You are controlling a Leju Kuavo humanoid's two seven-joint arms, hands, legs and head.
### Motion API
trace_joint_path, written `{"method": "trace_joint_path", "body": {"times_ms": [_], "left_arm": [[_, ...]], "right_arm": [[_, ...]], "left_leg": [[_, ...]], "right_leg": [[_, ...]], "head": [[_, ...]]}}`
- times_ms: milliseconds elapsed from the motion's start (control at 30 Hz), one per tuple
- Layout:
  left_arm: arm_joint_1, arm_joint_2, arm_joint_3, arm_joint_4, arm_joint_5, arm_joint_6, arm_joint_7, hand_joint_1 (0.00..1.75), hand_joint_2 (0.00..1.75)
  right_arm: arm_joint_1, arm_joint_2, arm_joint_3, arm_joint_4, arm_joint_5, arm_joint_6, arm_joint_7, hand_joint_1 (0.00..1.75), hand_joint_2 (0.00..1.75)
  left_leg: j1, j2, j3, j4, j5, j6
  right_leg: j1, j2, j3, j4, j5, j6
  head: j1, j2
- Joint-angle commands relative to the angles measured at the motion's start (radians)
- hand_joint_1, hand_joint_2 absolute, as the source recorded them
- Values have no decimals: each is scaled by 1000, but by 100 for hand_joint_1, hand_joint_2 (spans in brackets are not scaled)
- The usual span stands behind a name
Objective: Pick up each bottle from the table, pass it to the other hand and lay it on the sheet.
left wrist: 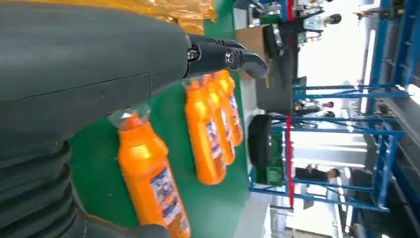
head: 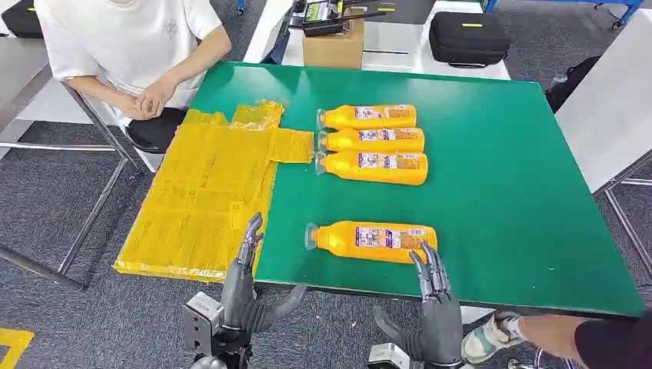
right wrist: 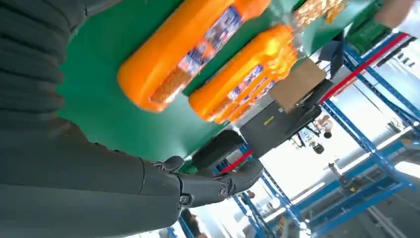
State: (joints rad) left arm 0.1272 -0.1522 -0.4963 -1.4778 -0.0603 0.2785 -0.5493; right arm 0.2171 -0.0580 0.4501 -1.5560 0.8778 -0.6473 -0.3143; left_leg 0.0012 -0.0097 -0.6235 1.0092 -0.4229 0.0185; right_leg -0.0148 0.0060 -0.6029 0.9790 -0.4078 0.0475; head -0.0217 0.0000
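I see my left hand (head: 244, 296) and right hand (head: 437, 307) at the bottom of the frame, fingers wide, holding nothing. One orange bottle (head: 373, 240) lies near the middle, just above my right fingers. Three more bottles (head: 371, 144) lie higher up, beside the yellow sheet (head: 204, 192) on the left.

Head view evenly bright, sharp, soft shadows only. Wrist views: blown-out backlight at 3 o'clock, bottles (right wrist: 198, 49) motion-blurred, near hand (left wrist: 74, 74) dark, soft. Glare on bottle (left wrist: 143, 148).

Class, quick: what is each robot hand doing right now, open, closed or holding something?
Left hand: open, holding nothing, near the sheet.
Right hand: open, holding nothing, by the nearest bottle.
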Motion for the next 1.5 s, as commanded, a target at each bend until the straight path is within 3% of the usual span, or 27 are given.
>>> {"method": "trace_joint_path", "body": {"times_ms": [33, 267, 467, 600, 967, 1133, 1500], "left_arm": [[-29, -3, 59, 4, -7, -33, 5, 0, 175], [-24, -11, 78, -46, -34, -66, 26, 0, 175], [-56, 5, 61, -36, -39, -142, 60, 0, 175], [-68, 10, 47, -26, -52, -154, 62, 0, 175], [-143, -3, 18, 26, -51, -201, 68, 0, 175], [-152, 1, 9, 18, -53, -203, 65, 0, 175], [-156, 2, 0, 12, -53, -209, 62, 0, 175]], "right_arm": [[-121, -25, -127, 142, 109, 32, 26, 0, 175], [-187, -48, -172, 221, 163, 51, 28, 0, 175], [-389, -54, -224, 464, 54, 161, -34, 0, 175], [-411, -50, -221, 507, 54, 161, -42, 0, 175], [-649, 18, -204, 870, -43, 288, -127, 0, 175], [-641, 26, -151, 887, -53, 349, -163, 0, 175], [-651, 8, -115, 914, -27, 327, -157, 0, 175]], "left_leg": [[1, 3, 6, -1, -2, -1], [0, 1, 3, -1, 0, 0], [0, 5, 5, -1, 0, -1], [0, 1, 3, -1, 1, 0], [0, 4, 7, -1, -1, -1], [1, 2, 7, 0, -1, -1], [0, 1, 6, 0, -1, 0]], "right_leg": [[1, 1, 5, -2, -1, -2], [0, 1, 3, -1, 0, -1], [0, 4, 4, -2, 1, -1], [0, 0, 3, -1, 1, -1], [1, 3, 7, -1, 0, -2], [1, 1, 8, -1, -1, -2], [1, 0, 6, -1, -1, -1]], "head": [[0, 0], [0, 0], [0, 0], [0, 0], [0, 0], [0, 0], [0, 0]]}}
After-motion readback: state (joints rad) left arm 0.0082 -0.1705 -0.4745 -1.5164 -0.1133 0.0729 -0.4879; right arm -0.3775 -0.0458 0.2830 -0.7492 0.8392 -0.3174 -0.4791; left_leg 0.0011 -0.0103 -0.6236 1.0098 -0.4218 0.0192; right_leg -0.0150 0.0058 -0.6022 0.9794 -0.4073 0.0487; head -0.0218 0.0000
